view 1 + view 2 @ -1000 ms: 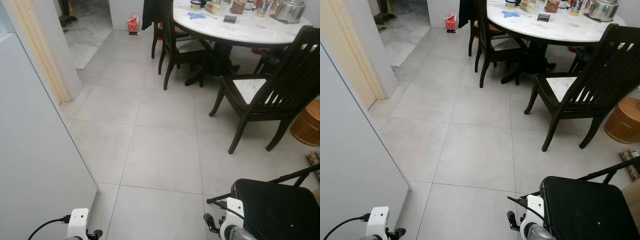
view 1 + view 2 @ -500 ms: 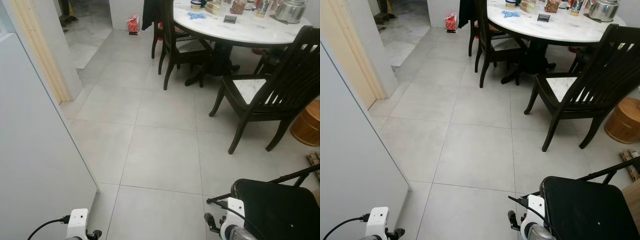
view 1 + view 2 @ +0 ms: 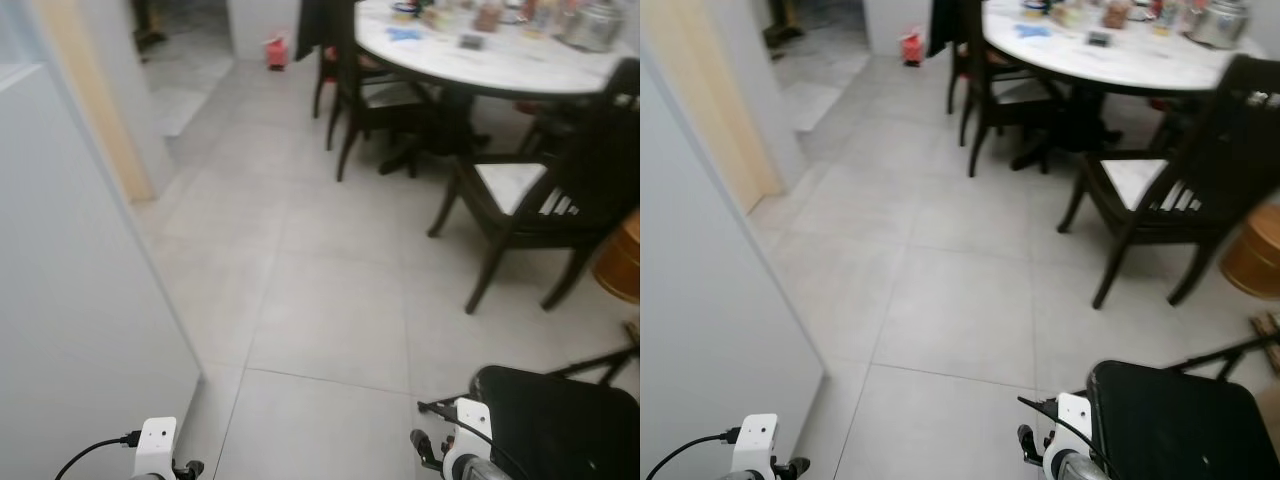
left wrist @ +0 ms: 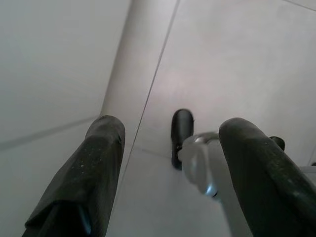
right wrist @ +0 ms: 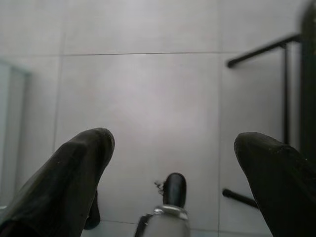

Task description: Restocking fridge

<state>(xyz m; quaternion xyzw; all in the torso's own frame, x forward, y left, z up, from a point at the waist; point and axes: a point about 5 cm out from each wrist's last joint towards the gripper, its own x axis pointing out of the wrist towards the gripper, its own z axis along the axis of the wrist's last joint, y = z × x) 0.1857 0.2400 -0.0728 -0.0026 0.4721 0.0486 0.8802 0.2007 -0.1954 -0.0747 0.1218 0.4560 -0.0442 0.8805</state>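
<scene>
A tall white panel (image 3: 70,300) rises close on my left, reaching down to the tiled floor (image 3: 330,320); I cannot tell whether it belongs to the fridge. Both arms hang low, with the left wrist (image 3: 155,445) beside the panel's bottom corner and the right wrist (image 3: 462,450) beside a black seat. In the left wrist view my left gripper (image 4: 170,128) is open over the floor, with nothing between its fingers. My right gripper (image 5: 174,140) is open too and holds nothing, with grey tiles below it.
A black folding seat (image 3: 560,420) stands at my right. Ahead on the right are a round white table (image 3: 500,65) laden with items, dark wooden chairs (image 3: 540,190) and a wooden tub (image 3: 622,262). A doorway opens far left, near a red bag (image 3: 276,50).
The whole picture has shifted slightly and gone blurry, so the camera has moved. Both arms hang as before.
</scene>
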